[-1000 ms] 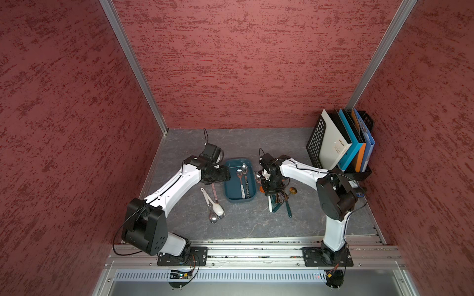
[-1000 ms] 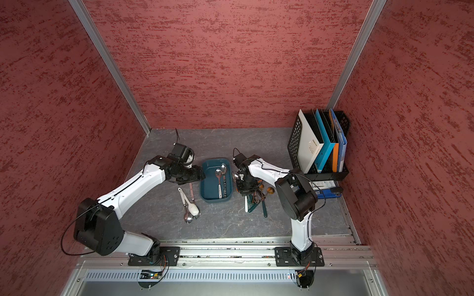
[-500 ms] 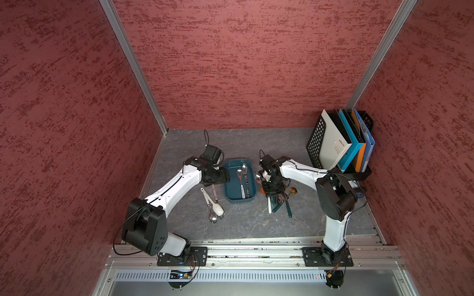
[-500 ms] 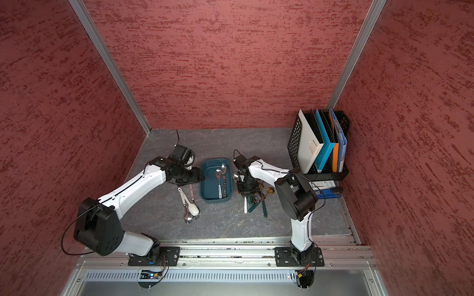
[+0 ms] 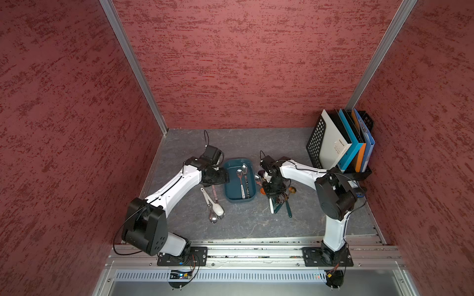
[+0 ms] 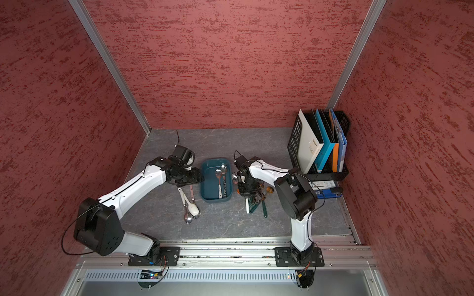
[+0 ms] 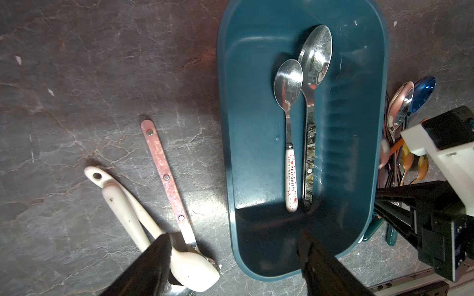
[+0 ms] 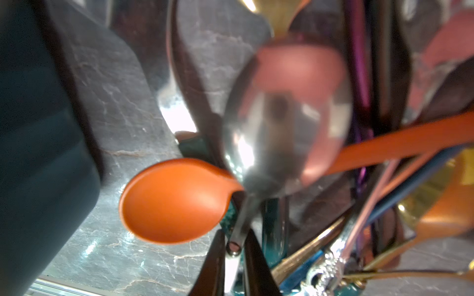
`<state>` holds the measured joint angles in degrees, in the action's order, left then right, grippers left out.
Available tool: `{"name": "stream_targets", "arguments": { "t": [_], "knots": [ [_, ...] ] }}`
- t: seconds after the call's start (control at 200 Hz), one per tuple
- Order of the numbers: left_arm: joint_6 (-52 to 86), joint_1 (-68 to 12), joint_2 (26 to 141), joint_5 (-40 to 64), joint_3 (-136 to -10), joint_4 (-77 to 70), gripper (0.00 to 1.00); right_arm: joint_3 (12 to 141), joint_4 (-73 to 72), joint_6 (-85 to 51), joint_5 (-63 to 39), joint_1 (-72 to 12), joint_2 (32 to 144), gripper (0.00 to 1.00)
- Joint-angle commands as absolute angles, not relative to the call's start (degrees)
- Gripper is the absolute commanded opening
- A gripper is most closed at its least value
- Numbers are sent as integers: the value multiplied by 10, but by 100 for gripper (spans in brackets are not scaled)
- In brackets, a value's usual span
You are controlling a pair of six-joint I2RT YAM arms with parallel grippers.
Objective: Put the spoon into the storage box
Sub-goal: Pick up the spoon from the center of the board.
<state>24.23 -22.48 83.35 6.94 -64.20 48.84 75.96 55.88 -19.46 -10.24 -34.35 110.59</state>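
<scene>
The dark teal storage box [image 5: 228, 182] [image 6: 206, 186] lies between my two arms, and two metal spoons [image 7: 288, 84] [image 7: 316, 51] lie inside it. My right gripper [image 8: 234, 253] [image 5: 273, 190] hangs over the pile to the right of the box. It is shut on the thin handle of a shiny metal spoon [image 8: 284, 123], whose bowl faces the wrist camera. My left gripper [image 7: 234, 234] [image 5: 220, 176] is open and holds nothing. It hovers over the box's left rim [image 7: 225, 143].
A white ceramic spoon [image 7: 123, 205] and a pink-handled spoon [image 7: 164, 166] lie on the table left of the box. Several coloured spoons are heaped under my right gripper, among them an orange spoon [image 8: 174, 202]. A black mesh rack [image 5: 314, 143] of folders stands at the back right.
My right gripper's jaws have closed tighter on the metal spoon's handle. Neither arm has visibly moved.
</scene>
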Motion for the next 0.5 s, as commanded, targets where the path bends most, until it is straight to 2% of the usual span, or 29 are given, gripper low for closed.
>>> {"name": "stream_targets", "arguments": {
  "t": [0.0,0.496],
  "knots": [
    [247,-227,828,61,-636,490,81,763,563,-191,-98,-342,1098,13],
    [255,-213,820,90,-650,474,81,808,596,-195,-112,-338,1051,8]
  ]
}}
